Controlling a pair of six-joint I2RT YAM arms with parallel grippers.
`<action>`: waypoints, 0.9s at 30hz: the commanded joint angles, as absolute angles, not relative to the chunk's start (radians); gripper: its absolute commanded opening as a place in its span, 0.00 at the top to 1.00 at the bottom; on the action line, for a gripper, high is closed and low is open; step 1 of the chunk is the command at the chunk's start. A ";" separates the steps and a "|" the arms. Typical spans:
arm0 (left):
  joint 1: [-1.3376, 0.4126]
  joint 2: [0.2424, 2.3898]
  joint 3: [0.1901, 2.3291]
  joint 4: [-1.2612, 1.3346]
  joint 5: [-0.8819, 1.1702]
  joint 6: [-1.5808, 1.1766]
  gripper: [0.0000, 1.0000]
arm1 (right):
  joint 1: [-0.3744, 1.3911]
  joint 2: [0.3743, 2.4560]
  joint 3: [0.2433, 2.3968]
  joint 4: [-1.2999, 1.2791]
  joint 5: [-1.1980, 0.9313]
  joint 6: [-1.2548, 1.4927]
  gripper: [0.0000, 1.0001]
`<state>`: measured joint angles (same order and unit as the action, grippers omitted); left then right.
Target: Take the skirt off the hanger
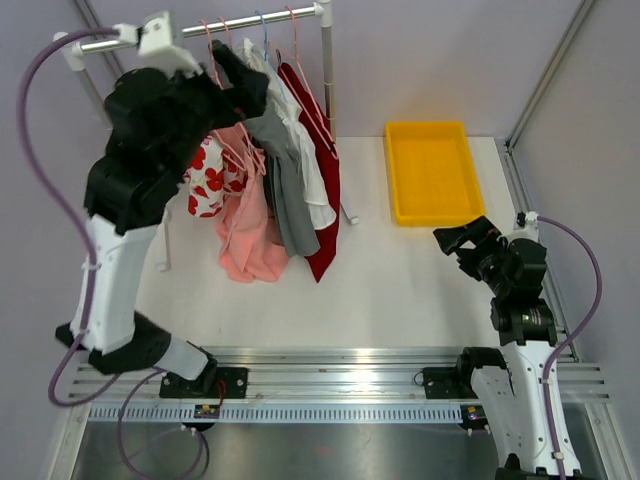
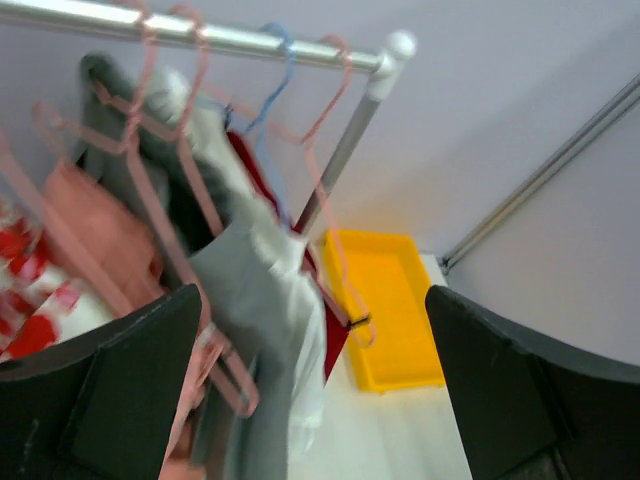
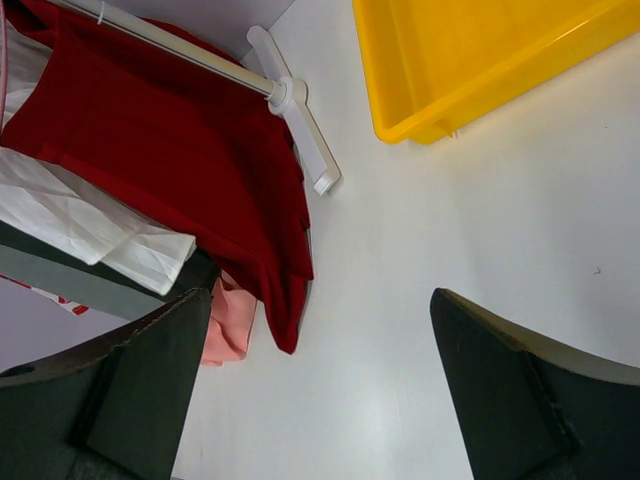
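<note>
Both spread: left gripper [image 1: 238, 80] up at rail [image 1: 250, 22], right gripper [image 1: 462, 240] low by yellow bin [image 1: 391, 175]. Grey, white, red garments [image 1: 288, 195] crowd pink garment [image 1: 250, 245].

Left end effector [image 2: 314, 330] raised, jaws spread

The left arm [image 1: 110, 280] and right arm [image 1: 525, 410] share one build: smooth white shells on the long links, joined by bulky black joint housings. A purple cable [image 1: 35, 160] trails in a loop beside each arm. Black base plates [image 1: 215, 380] sit at the foot of each. The fingers [image 2: 130, 390] are dark, wedge-shaped slabs, possibly matte plastic.
</note>
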<state>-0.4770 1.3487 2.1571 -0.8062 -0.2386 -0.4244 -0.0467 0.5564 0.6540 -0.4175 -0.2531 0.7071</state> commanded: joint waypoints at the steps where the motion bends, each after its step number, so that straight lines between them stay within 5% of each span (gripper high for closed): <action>1: -0.602 1.573 2.417 -0.888 -0.388 -0.359 0.01 | -0.045 0.575 0.647 -0.419 -0.288 0.701 0.01; 27: -0.620 1.980 2.413 -0.585 -0.459 -0.416 0.06 | -0.045 0.522 0.630 -0.528 -0.287 0.624 0.01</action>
<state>-0.6476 1.9499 2.3951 -0.6621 -0.4290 -0.3908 -0.0467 0.5323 0.6144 -0.5220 -0.2657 0.6468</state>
